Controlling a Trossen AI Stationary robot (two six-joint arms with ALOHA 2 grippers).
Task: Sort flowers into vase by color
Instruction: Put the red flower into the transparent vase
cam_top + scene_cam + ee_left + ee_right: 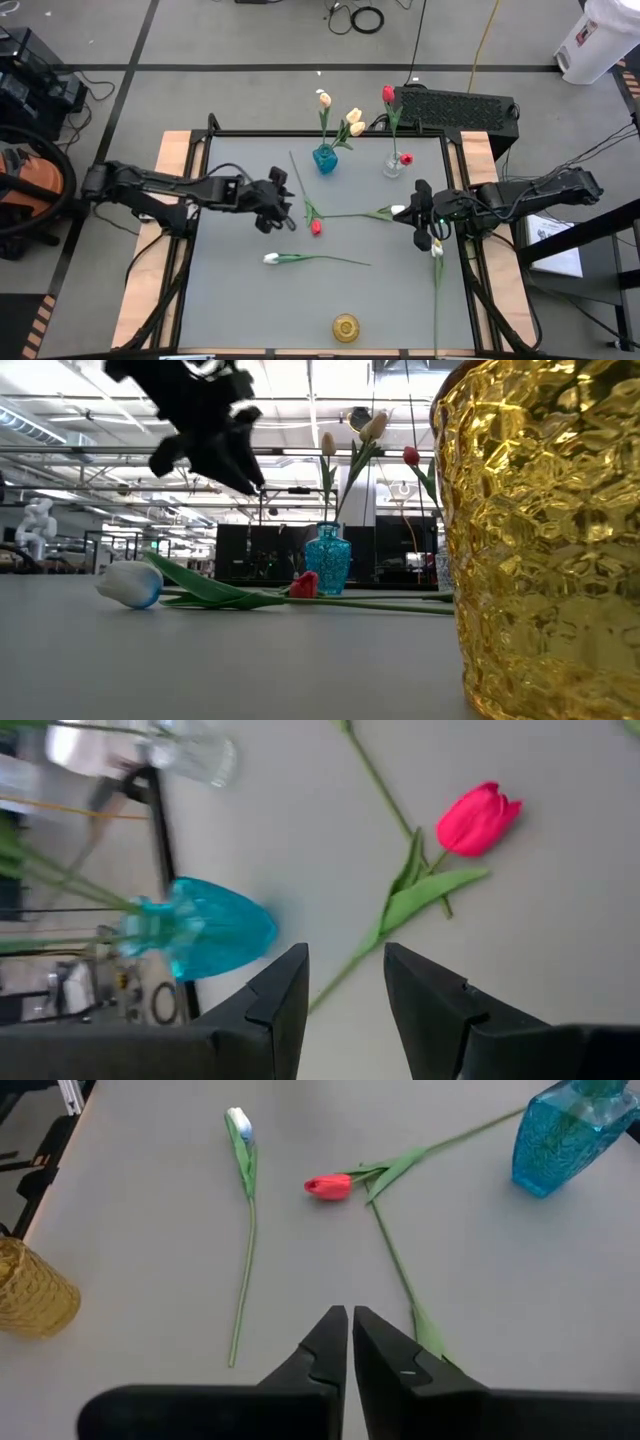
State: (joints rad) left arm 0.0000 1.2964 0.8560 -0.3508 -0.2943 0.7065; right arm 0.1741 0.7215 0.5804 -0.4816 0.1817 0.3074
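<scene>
Your grey table [230,300] carries loose tulips: the white-budded tulip [310,259] lies crosswise, bud leftward; the red-budded tulip [312,220] lies near the blue glass vase [325,158]. Your left gripper [281,207] hovers, fingers partly open; your right gripper [418,215] is closed, with a green stem beside its fingers.

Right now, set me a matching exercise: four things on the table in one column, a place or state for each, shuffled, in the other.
1. blue vase
2. gold vase
3. clear vase
4. white tulip

A. lying flat on the table
B. holds cream-yellow tulips
C. empty, at the near edge
D. holds red tulips

Pairs: 1-B, 2-C, 3-D, 4-A
</scene>
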